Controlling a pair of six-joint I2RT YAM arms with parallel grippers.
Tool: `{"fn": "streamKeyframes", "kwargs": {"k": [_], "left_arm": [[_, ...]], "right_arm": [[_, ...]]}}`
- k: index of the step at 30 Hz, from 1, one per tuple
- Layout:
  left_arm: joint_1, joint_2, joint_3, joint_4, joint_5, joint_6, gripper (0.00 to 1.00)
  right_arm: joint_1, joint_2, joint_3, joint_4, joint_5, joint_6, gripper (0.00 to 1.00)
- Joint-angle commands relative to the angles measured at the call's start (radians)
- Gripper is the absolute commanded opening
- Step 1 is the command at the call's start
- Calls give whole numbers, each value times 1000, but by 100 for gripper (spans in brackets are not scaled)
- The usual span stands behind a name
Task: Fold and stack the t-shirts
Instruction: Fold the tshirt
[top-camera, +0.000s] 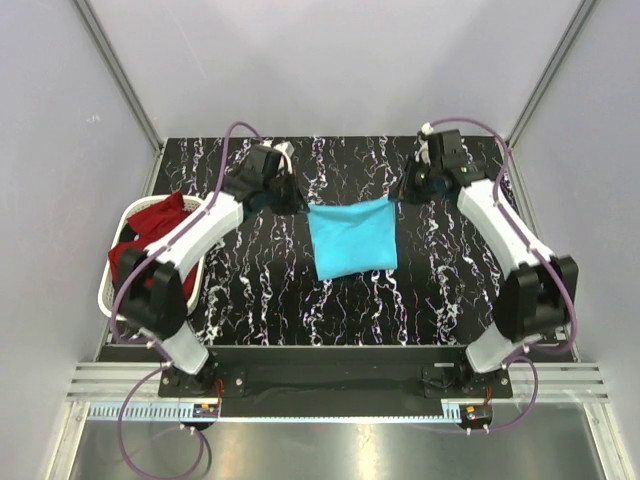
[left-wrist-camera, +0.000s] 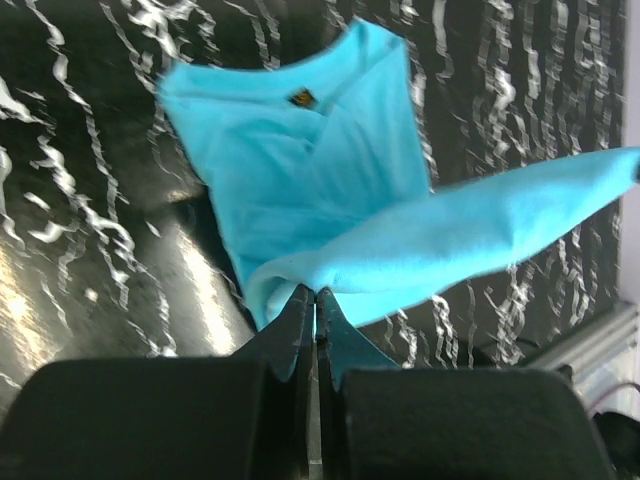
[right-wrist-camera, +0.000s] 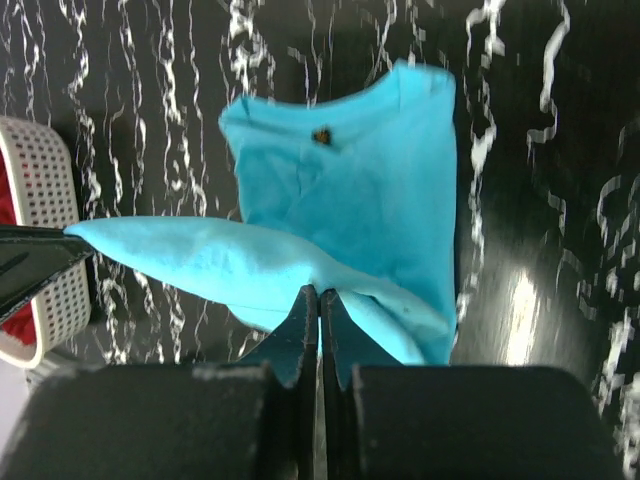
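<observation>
Folded to a rough rectangle and held up by its far edge: bright turquoise-blue soft cloth short-sleeved shirt (top-camera: 352, 238) (left-wrist-camera: 330, 190) (right-wrist-camera: 350, 190), out to the right of the white plastic lattice laundry basket (top-camera: 106, 292) (right-wrist-camera: 45, 190) and well apart from it. Far edge drawn across between the two pincers with a slight sag in the middle; near part draped down onto the black, white-veined marbled tabletop (top-camera: 260, 290) (left-wrist-camera: 60, 150) (right-wrist-camera: 140, 100). In both wrist views, lying flat under the lifted fold, a collar opening with a small dark label (left-wrist-camera: 300, 98) (right-wrist-camera: 321, 135) inside it. Pinched at the far corner nearer the basket by the left gripper (top-camera: 298, 203) (left-wrist-camera: 315, 295), black fingers pressed together on a bunch of the blue cloth. Pinched at the far corner away from the basket by the right gripper (top-camera: 403, 195) (right-wrist-camera: 319, 292), fingers likewise clamped tight on the fabric, no gap between them. Heaped inside the basket and spilling over its rim: dark red soft cloth shirt (top-camera: 150, 225), crumpled, not folded. Crossing in front of the basket's right side, the white-and-black left arm (top-camera: 190, 250), reaching away toward the far side of the tabletop. Mirrored on the side away from the basket, the white-and-black right arm (top-camera: 500, 225). Looped from the rear of each arm, purple cables (top-camera: 228, 150).
</observation>
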Motion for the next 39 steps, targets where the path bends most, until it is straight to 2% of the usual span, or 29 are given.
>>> {"fn": "streamKeyframes", "kwargs": {"k": [1, 11, 20, 23, 24, 26, 27, 28, 31, 34, 37, 39], "left_arm": [[39, 100, 96, 9, 95, 54, 0], [124, 377, 280, 65, 109, 35, 0], [168, 538, 371, 81, 112, 28, 0], [174, 585, 403, 84, 132, 42, 10], [175, 602, 412, 85, 135, 51, 14], [176, 610, 440, 87, 139, 82, 22], [179, 609, 446, 87, 142, 90, 22], [179, 604, 451, 85, 139, 91, 22], [188, 561, 455, 56, 104, 88, 23], [182, 475, 381, 44, 57, 84, 24], [146, 392, 295, 47, 93, 84, 24], [119, 336, 242, 58, 115, 84, 24]], "right_arm": [[-29, 115, 120, 50, -47, -75, 0], [-48, 507, 405, 79, -84, -103, 1], [-72, 704, 564, 79, -154, -97, 3], [-76, 738, 585, 78, -160, -92, 4], [-76, 742, 590, 79, -166, -92, 5], [-80, 735, 594, 76, -156, -84, 13], [-85, 726, 593, 76, -151, -80, 21], [-88, 713, 590, 67, -144, -74, 43], [-100, 660, 584, -8, -111, -57, 53], [-103, 551, 498, -63, -111, -72, 54], [-102, 442, 359, -86, -154, -80, 53], [-100, 391, 290, -83, -186, -80, 49]]}}
